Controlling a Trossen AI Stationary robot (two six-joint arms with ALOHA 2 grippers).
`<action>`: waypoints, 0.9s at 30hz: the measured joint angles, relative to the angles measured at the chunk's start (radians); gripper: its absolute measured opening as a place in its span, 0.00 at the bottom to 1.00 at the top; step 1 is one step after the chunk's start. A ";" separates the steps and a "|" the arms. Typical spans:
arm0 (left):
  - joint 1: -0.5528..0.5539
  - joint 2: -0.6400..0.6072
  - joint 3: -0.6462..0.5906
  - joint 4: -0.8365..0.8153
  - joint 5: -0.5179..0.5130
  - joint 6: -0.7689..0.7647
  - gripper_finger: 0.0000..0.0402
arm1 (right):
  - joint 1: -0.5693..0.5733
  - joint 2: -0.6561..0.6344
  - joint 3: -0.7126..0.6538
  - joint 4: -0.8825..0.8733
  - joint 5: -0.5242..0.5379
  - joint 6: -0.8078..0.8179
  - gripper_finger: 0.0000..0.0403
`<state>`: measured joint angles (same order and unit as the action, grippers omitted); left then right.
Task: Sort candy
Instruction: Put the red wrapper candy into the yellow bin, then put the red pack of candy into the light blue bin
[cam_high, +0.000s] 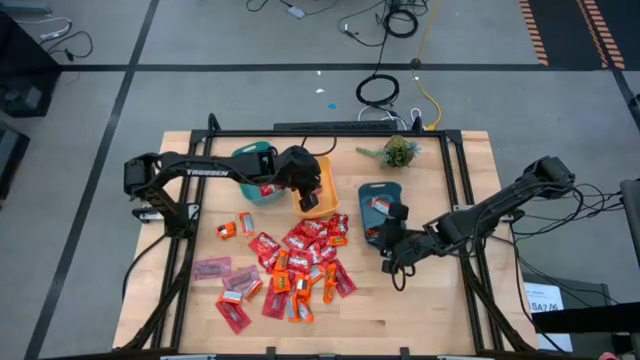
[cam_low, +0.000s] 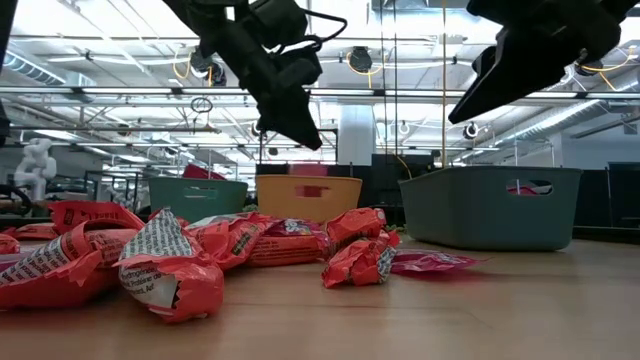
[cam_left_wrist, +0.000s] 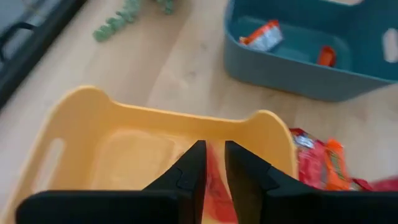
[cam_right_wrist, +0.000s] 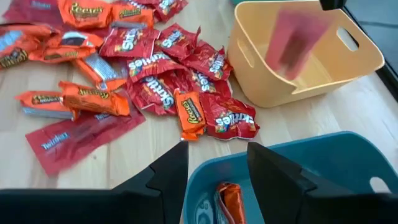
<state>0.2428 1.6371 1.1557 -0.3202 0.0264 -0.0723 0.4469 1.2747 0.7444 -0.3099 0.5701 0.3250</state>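
Wooden surface (cam_high: 420, 310) holds a heap of candy (cam_high: 300, 265), mostly red Skittles and orange Reese's packs. Just beyond, the right tool (cam_right_wrist: 217, 168) hangs open and empty over a teal bin (cam_right_wrist: 348, 162) with a few candies inside. Farther back, the left tool (cam_left_wrist: 212, 163) sits over the yellow bin (cam_left_wrist: 112, 124), fingers slightly apart, a reddish packet (cam_right_wrist: 292, 43) blurry below it.
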 joint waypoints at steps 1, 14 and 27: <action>0.000 0.000 0.000 -0.007 0.000 0.000 0.21 | 0.000 0.003 0.000 -0.001 0.000 -0.004 0.39; 0.000 -0.070 0.093 -0.241 -0.047 0.029 0.46 | 0.000 0.005 0.000 0.029 0.000 -0.005 0.39; -0.101 -0.400 -0.119 -0.611 -0.085 -0.268 0.47 | 0.000 0.005 0.000 0.061 0.000 -0.027 0.39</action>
<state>0.1422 1.2370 1.0364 -0.9316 -0.0586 -0.3401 0.4467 1.2793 0.7444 -0.2488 0.5706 0.2977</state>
